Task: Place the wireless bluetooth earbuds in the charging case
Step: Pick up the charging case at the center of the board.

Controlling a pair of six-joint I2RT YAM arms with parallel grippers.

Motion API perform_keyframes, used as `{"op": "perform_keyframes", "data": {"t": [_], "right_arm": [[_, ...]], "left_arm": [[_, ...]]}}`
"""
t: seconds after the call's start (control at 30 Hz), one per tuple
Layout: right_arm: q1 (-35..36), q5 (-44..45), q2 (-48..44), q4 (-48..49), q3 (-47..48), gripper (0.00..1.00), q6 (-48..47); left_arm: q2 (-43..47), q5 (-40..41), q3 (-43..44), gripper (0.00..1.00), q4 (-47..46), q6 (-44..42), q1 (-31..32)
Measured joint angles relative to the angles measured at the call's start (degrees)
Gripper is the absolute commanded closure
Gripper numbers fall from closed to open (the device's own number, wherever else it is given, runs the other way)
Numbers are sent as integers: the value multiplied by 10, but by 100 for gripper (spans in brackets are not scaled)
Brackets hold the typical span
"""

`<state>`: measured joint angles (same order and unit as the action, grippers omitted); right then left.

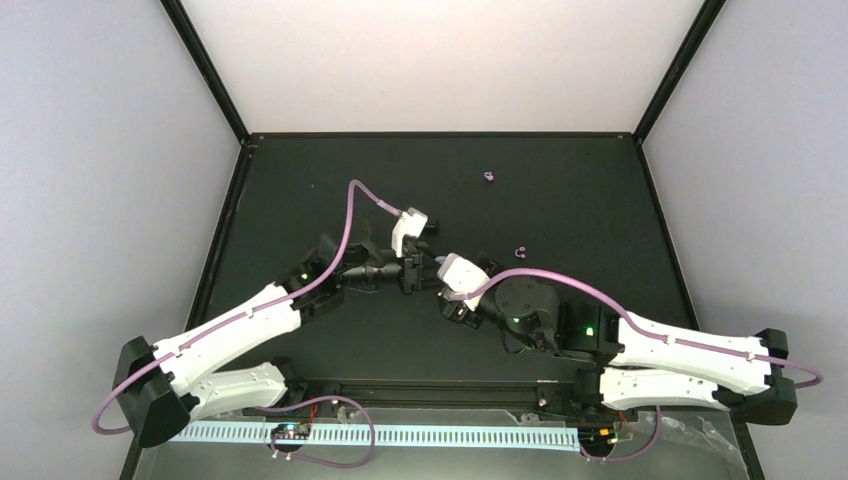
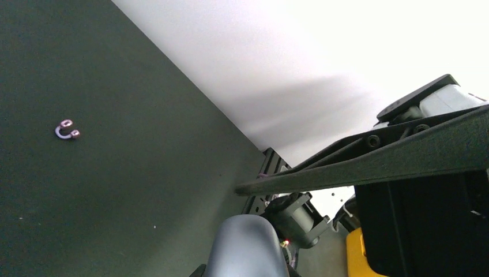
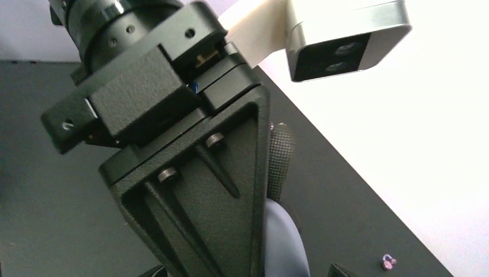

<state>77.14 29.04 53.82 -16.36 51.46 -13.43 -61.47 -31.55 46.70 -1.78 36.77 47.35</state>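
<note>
The charging case (image 2: 245,248), a rounded grey-purple shell, fills the bottom of the left wrist view between my left gripper's jaws. In the right wrist view the case (image 3: 285,242) lies against the left gripper's textured finger pad (image 3: 281,156). My left gripper (image 1: 415,272) is shut on it above the table's middle. My right gripper (image 3: 248,271) stands open, its tips wide to either side of the case and the left gripper. From above the case is hidden between the two grippers. Two tiny lavender earbuds lie on the mat, one (image 1: 488,177) far back and one (image 1: 520,252) right of the grippers.
The black mat (image 1: 300,200) is bounded by a raised black frame and pale walls. The earbud (image 2: 67,130) lies alone at the left of the left wrist view. Another earbud (image 3: 389,262) sits near the mat's edge in the right wrist view.
</note>
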Motion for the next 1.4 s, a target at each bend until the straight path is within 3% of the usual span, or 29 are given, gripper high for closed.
{"op": "perform_keyframes", "data": {"t": [0.23, 0.43, 0.73, 1.03, 1.23, 1.4], "right_arm": [[0, -46, -60, -36, 16, 26, 49], [0, -108, -119, -54, 36, 26, 66], [0, -160, -120, -66, 26, 26, 57], [0, -114, -147, 11, -46, 24, -18], [0, -81, -121, 59, -61, 23, -68], [0, -58, -105, 79, -68, 23, -97]], "left_arm": [[27, 14, 0, 99, 0, -37, 0], [105, -12, -21, 98, -28, -106, 0], [138, -52, -33, 98, -43, -167, 0], [92, -7, -28, 98, -56, -117, 0], [25, 7, 34, 98, -19, -60, 0], [18, 7, 53, 98, -10, -38, 0]]}}
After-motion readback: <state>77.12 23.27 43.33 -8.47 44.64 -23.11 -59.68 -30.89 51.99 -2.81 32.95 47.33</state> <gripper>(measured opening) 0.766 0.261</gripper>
